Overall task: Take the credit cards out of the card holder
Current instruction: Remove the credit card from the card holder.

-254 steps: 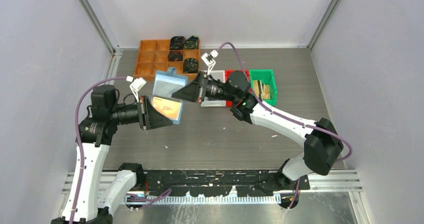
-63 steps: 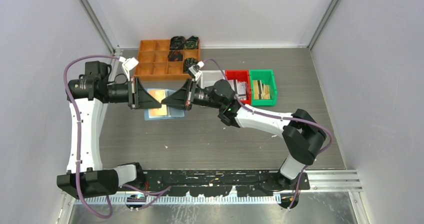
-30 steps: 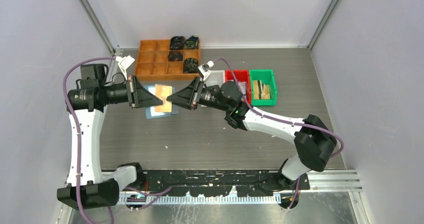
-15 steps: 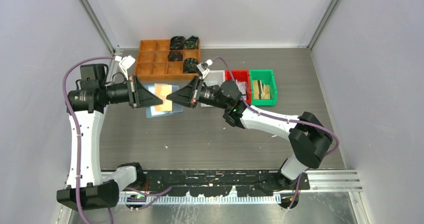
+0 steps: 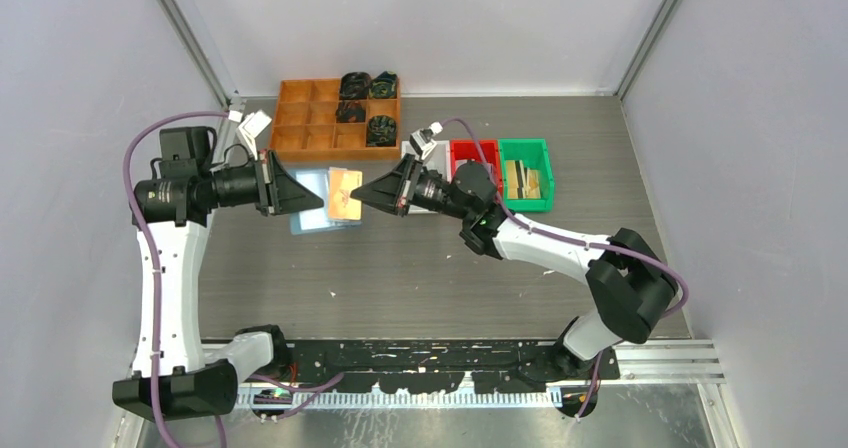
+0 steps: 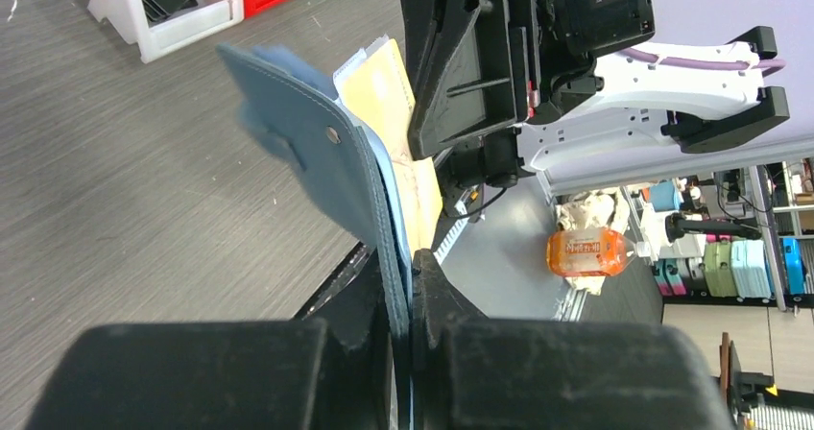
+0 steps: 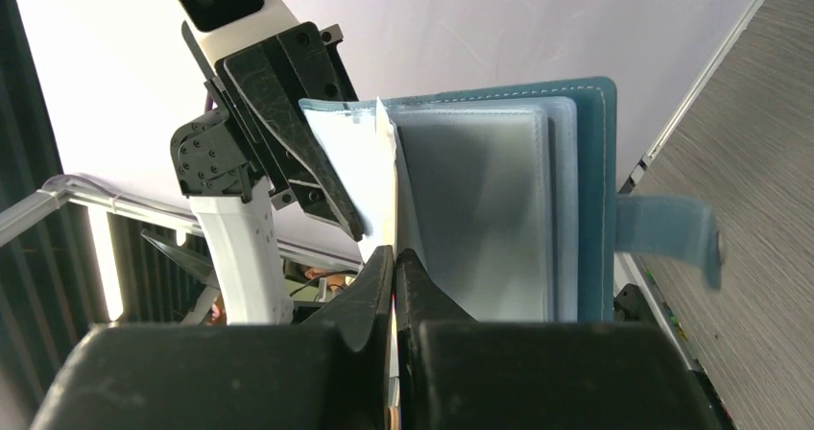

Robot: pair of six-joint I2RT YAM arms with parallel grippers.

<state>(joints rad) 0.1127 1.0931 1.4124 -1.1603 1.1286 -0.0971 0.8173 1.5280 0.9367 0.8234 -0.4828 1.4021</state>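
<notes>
1. Top external: left jaws are shut on the holder (image 5: 312,204), which is lifted off the tabletop (image 5: 420,268). Right jaws pinch a tan card (image 5: 346,192) that pokes out between the two sets of jaws. The tray (image 5: 300,140) and red bin (image 5: 473,144) lie beyond, well apart from both.
2. Left wrist: the holder (image 6: 317,152) rises from between these jaws, clamped at its lower edge. It looks soft and may flex under a pull. The card (image 6: 389,80) sits just behind it.
3. Right wrist: jaws are closed on the card's (image 7: 385,176) thin edge, which looks stiff, light and slick. Clear sleeves (image 7: 470,209) just right of the jaws may drag. The tab (image 7: 667,228) hangs farther right.
</notes>
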